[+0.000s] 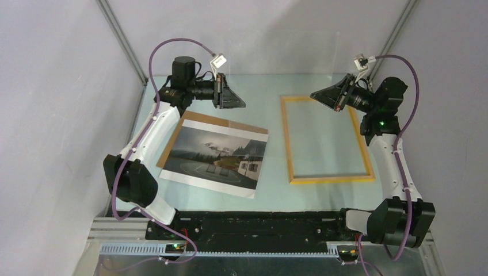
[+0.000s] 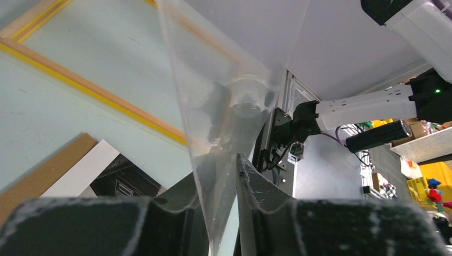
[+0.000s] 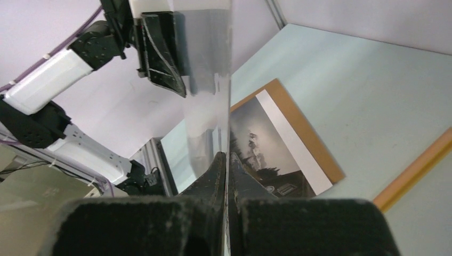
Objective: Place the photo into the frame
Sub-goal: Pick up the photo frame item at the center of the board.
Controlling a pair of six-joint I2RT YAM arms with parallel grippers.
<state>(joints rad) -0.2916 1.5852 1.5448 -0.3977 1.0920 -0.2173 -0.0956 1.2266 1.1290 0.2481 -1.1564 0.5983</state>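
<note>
The photo [image 1: 216, 155], a dark misty landscape with white borders, lies flat at left on a brown backing board [image 1: 198, 122]. The yellow-edged frame [image 1: 286, 144] rests on the table at right. Its opening shows only the table. A clear pane [image 2: 229, 64] hangs upright in the air between both arms. My right gripper [image 3: 228, 157] is shut on one edge of the pane [image 3: 208, 53]. My left gripper [image 2: 216, 165] straddles the opposite edge, its jaws still a little apart around it. From above, the left gripper [image 1: 239, 103] and the right gripper [image 1: 315, 95] face each other over the table's far half.
The grey side walls and slanted metal posts [image 1: 124, 43] stand close behind both arms. The arm bases sit on a black rail [image 1: 247, 224] at the near edge. Bare table shows between the photo and the frame.
</note>
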